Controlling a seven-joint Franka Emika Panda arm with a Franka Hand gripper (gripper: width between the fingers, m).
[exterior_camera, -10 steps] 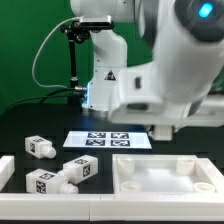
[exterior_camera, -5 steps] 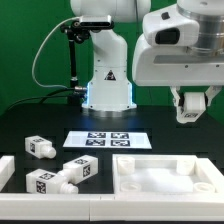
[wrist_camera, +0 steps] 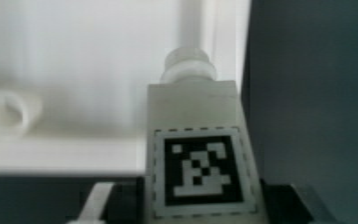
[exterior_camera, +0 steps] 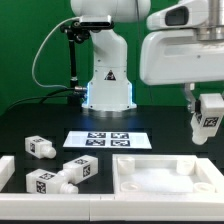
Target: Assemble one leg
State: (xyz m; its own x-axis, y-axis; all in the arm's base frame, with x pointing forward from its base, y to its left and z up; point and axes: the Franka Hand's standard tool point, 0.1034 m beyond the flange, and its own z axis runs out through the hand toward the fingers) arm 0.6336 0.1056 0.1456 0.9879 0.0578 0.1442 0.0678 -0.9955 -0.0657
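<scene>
Above the white panel (exterior_camera: 165,178), at the exterior view's right, the gripper (exterior_camera: 206,128) holds one leg (exterior_camera: 210,110) aloft, clamped on its tagged block. Risk: a misaligned descent could jam the peg against the panel or twist it in the grip.

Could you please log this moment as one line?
tool: shut on leg | leg: in air over panel | other legs: on table

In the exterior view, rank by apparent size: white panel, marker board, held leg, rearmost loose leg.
1. white panel
2. marker board
3. held leg and rearmost loose leg: look alike; nearness to camera unsure, so unranked.
</scene>
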